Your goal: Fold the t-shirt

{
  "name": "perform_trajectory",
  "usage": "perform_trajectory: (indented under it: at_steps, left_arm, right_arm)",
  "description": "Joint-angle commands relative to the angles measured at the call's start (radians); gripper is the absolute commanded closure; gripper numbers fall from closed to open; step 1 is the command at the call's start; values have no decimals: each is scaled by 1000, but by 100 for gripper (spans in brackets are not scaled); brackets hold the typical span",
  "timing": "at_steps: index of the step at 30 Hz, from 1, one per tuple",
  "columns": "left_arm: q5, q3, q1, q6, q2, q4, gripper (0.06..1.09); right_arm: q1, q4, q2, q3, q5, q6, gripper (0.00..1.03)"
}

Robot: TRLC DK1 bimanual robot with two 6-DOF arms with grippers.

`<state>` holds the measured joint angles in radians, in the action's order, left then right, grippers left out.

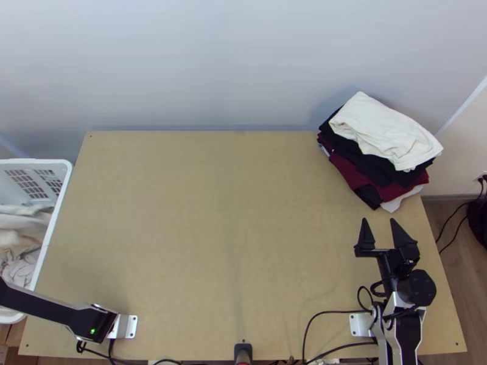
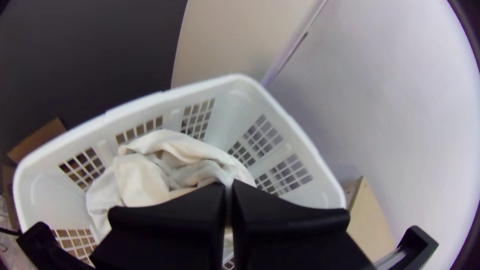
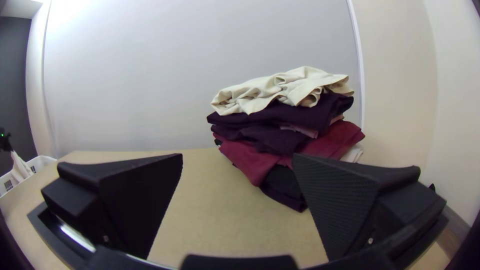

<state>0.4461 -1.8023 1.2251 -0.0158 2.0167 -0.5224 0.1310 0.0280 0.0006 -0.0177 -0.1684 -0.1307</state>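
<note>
Your left gripper (image 2: 228, 184) is pressed together on a bunched white garment (image 2: 175, 150), which hangs from it into the white laundry basket (image 2: 240, 80) at the counter's (image 1: 231, 243) left side. Your right gripper (image 1: 378, 221) is spread at the right side, near the stacked clothes (image 1: 385, 135).

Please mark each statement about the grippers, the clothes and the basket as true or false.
1. The left gripper is shut on off-white cloth. True.
2. The right gripper holds a garment. False: the right gripper is open, with nothing between its fingers.
3. The stack of clothes is at the far right corner of the table. True.
4. The top garment of the stack is burgundy. False: it is a cream garment.
5. The white plastic basket has no cloth inside. False: light cloth lies in it.
</note>
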Motion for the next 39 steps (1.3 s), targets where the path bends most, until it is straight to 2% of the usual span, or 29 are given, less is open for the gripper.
perform_trajectory:
  at_steps: [1, 11, 23, 32, 39]
  left_arm:
    - [45, -52, 1, 80, -144, 12, 105]
    - [97, -74, -13, 237, -423, 144, 105]
    - [117, -60, -138, 266, -671, 150, 105]
    - [114, 18, -366, 266, -889, 114, 105]
    - [103, 81, -651, 267, -1032, 24, 105]
  right_arm:
    - [-7, 3, -4, 13, 6, -15, 4]
    - [-7, 3, -2, 13, 6, -15, 4]
    - [-7, 3, -4, 13, 7, -15, 4]
    - [-7, 3, -4, 13, 7, -15, 4]
    - [-7, 3, -4, 13, 7, -15, 4]
